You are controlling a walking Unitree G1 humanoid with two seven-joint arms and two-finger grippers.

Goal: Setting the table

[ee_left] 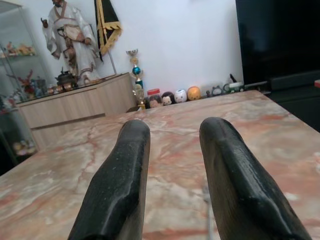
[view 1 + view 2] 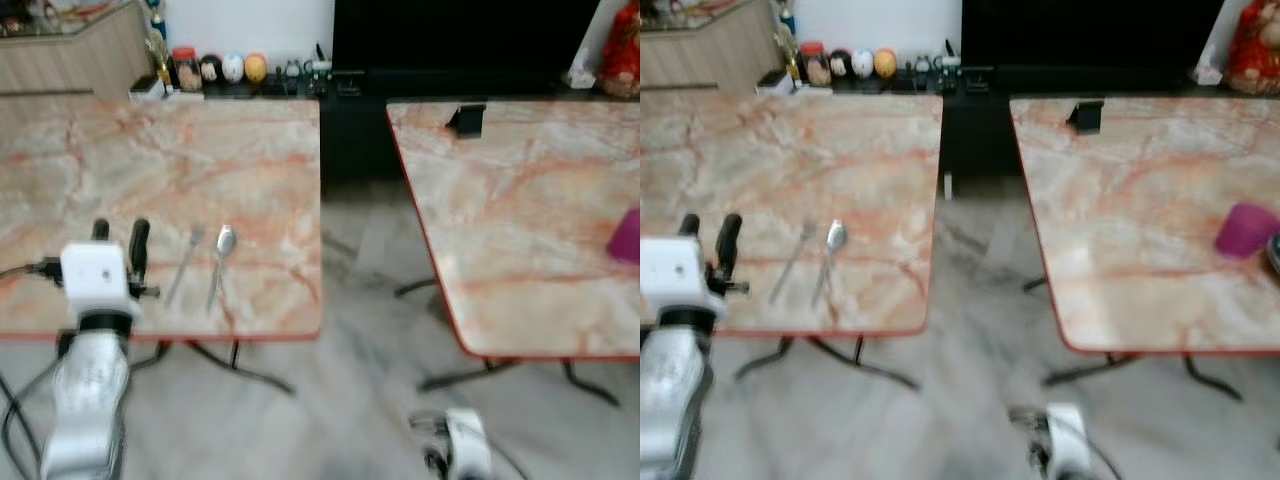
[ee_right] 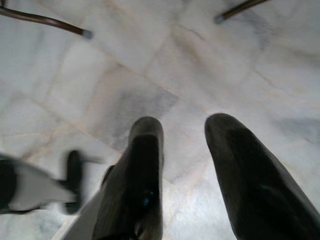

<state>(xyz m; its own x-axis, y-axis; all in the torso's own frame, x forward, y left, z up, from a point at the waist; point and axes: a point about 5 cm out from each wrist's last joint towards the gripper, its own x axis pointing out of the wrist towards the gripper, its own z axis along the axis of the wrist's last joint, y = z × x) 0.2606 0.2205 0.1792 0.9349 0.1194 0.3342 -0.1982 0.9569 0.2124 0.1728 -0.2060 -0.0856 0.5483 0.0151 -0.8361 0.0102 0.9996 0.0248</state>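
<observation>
Two marble-patterned surfaces stand side by side with a strip of grey floor (image 2: pixel 350 300) between them. On the left surface (image 2: pixel 200 160), near its front edge, a fork (image 2: pixel 184 265) and a spoon (image 2: pixel 220 262) lie parallel and just apart, handles toward the robot, the spoon at three o'clock of the fork. The left end effector (image 2: pixel 120 240) is raised over that same front edge, at nine o'clock of the fork, its two black fingers (image 1: pixel 120 185) spread apart with nothing between them. On the right surface (image 2: pixel 1120 200) a small dark stand (image 2: pixel 1085 116) sits near the far edge, and a magenta cup (image 2: pixel 1245 230), somewhat blurred, stands at three o'clock near the right side. The right end effector (image 3: pixel 185 170) hangs low over the pale floor tiles, fingers parted and empty. At twelve o'clock beyond the left surface, a row of small figurines (image 2: pixel 230 68) lines a low dark shelf against the white wall.
</observation>
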